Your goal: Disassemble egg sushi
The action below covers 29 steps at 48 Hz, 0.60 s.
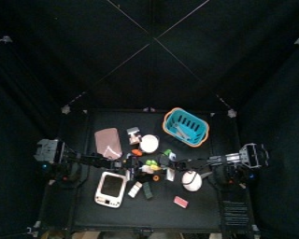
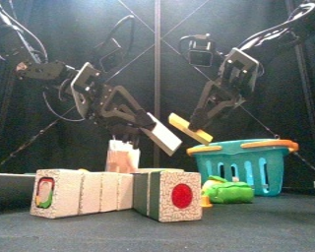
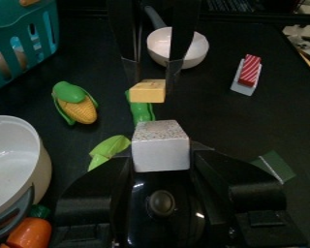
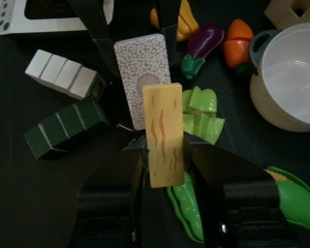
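Left claw (image 3: 162, 160) pinches the rice block (image 3: 161, 143); right claw (image 4: 165, 160) holds the egg slab (image 4: 163, 131). Both look light, rigid, slick: keep your grip on flat sides.

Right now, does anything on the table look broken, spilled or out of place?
Nothing looks spilled or damaged. The only odd sight is above the table: the right hand holds the egg slab and the left hand holds the rice block, both tilted in the air.
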Motion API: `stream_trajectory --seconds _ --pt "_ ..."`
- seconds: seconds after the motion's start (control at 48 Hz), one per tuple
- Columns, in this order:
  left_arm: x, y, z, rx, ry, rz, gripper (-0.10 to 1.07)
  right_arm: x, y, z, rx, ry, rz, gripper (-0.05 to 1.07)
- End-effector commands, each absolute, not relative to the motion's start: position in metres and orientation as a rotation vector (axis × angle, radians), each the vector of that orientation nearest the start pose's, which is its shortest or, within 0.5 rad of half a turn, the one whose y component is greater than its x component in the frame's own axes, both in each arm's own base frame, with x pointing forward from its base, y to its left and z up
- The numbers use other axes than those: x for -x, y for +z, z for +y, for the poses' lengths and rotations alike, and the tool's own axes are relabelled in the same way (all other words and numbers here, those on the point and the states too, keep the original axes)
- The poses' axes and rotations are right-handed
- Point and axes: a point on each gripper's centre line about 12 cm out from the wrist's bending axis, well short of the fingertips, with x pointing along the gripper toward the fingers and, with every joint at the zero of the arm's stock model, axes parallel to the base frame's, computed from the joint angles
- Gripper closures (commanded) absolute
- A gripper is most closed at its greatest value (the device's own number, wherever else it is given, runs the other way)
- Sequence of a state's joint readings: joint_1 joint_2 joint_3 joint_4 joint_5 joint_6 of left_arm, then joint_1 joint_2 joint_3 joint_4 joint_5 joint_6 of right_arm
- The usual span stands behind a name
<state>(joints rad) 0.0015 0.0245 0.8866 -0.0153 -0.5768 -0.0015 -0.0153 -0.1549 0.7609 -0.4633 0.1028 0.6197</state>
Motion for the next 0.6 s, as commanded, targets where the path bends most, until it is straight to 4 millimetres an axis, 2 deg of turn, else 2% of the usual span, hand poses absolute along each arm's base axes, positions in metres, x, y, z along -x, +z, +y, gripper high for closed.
stream_trajectory --seconds 0.0,0.583 --pt "-0.3637 0.1612 0.0022 0.013 0.014 0.296 0.55 -0.3496 0.1996 -0.0111 -0.144 -0.11 0.649 0.52" --pt "-0.3625 0.1593 0.0021 0.013 0.014 0.302 0.55 -0.3482 0.1975 -0.0111 -0.144 -0.111 0.656 0.52"
